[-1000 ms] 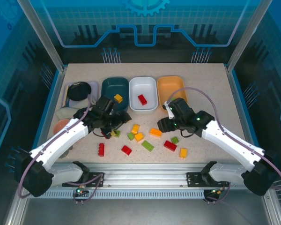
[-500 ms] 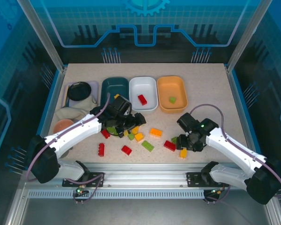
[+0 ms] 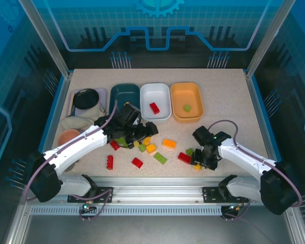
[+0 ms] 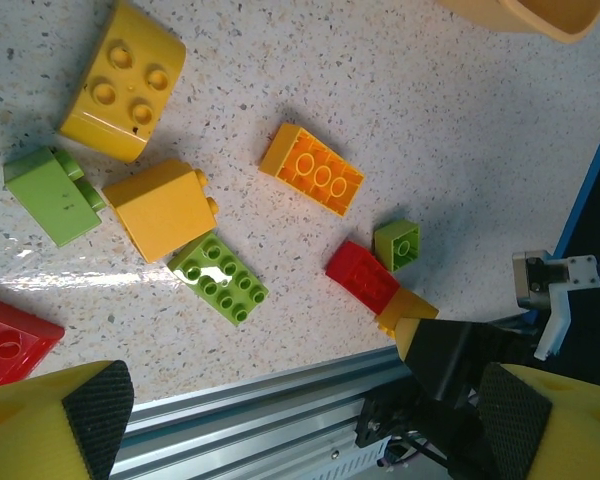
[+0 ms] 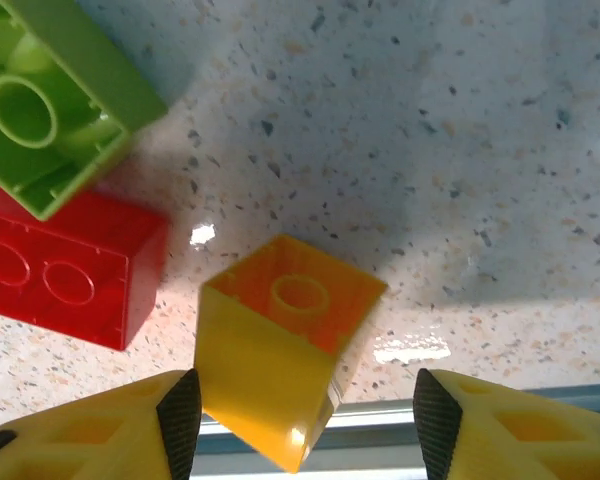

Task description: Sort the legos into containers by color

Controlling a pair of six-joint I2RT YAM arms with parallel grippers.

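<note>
Right gripper [image 5: 300, 425] open, straddling yellow brick [image 5: 280, 380], near right, beside red brick [image 5: 65, 265]; contact unclear; left gripper [image 4: 305, 405] wide apart, empty, above orange brick [image 4: 312, 170]; orange tray [image 3: 190, 96] far.

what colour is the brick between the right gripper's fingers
Yellow-orange; the brick shows best in the right wrist view.

Red brick [image 4: 8, 345] beside the left gripper [image 4: 300, 420] runs off frame. From overhead, the right gripper [image 3: 203, 161] covers most of a yellow brick [image 5: 270, 380].
</note>
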